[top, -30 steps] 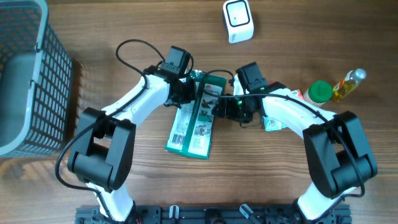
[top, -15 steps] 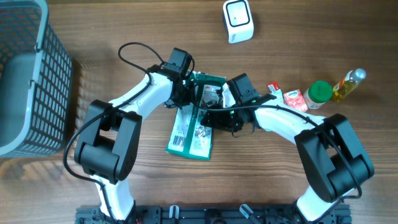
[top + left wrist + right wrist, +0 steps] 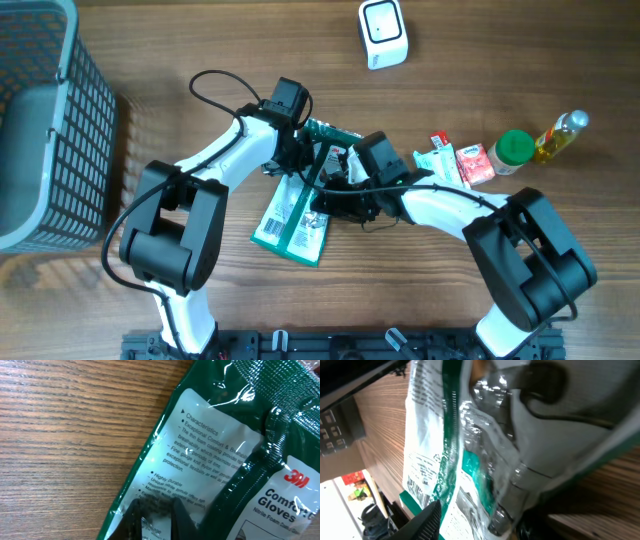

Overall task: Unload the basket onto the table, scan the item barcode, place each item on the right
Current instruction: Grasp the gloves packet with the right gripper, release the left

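green glove pack [image 3: 290, 215] under shut l gripper [image 3: 153, 516], r gripper [image 3: 332, 196] state unclear; scanner [image 3: 382, 33] well apart, scan not yet done.

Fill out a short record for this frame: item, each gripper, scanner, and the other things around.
item: green glove package, tilted, between both arms
left gripper: shut over the package's far end
right gripper: against the package's right side, grip unclear
scanner: white, beyond the package and well apart from it
bystanders: basket at left; red carton, green-lidded jar, oil bottle at right
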Robot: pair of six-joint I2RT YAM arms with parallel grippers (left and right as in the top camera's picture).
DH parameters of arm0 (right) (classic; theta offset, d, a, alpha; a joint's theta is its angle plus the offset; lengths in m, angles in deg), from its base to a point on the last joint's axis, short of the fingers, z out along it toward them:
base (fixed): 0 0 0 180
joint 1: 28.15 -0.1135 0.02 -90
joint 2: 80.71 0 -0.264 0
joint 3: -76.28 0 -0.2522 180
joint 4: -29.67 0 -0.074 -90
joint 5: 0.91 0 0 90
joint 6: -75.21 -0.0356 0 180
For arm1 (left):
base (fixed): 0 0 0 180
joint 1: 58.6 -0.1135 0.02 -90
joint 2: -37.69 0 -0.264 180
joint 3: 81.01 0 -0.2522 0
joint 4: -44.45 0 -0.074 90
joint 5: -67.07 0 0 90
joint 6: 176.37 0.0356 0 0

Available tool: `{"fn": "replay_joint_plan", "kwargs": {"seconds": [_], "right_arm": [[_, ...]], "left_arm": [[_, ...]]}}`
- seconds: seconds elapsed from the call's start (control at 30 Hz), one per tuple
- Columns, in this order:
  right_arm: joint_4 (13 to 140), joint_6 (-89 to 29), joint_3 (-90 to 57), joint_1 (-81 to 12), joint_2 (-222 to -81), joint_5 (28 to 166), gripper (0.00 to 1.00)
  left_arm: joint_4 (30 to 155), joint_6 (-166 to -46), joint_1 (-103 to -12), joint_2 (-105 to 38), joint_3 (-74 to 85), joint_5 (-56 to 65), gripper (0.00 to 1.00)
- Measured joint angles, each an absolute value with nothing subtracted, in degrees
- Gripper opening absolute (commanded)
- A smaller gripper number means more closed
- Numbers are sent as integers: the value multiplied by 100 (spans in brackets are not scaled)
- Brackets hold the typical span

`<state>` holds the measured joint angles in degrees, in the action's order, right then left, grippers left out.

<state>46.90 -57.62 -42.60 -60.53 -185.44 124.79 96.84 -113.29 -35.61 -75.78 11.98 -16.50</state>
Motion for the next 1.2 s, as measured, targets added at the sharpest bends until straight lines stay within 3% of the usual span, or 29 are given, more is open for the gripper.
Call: {"fn": "replay_joint_plan", "kwargs": {"seconds": [0.17, 0.23, 0.3, 0.5, 0.7, 0.83, 1.03, 1.2], "right_arm": [[4246, -5795, -4306, -5984, -18550, 11847, 36], [4163, -5694, -4311, -5769, -18550, 11732, 40], [4051, -5478, -4317, -5470, -18553, 11775, 53], [4176, -4752, -4337, -5015, -18561, 12545, 61], [5229, -4451, -4315, -4626, -18561, 13441, 65], [5900, -4169, -4274, -4526, -18555, 13753, 65], [5623, -4171, -4285, -4910, -18555, 13718, 64], [5223, -4289, -4339, -5197, -18568, 13511, 52]], "left_arm": [[9752, -11329, -3561, -7578, 1198, -1672, 4], [9855, -11329, -3561, -7578, 1187, -1689, 4], [9918, -11329, -3561, -7575, 1180, -1669, 6], [9791, -11351, -3577, -7202, 1104, -1241, 9], [10018, -11351, -3577, -7138, 1125, -1106, 7], [9800, -11353, -3577, -7361, 1294, -1106, 6], [9774, -11353, -3588, -7532, 1289, -1062, 7], [9765, -11353, -3588, -7534, 1289, -1040, 8]]}}
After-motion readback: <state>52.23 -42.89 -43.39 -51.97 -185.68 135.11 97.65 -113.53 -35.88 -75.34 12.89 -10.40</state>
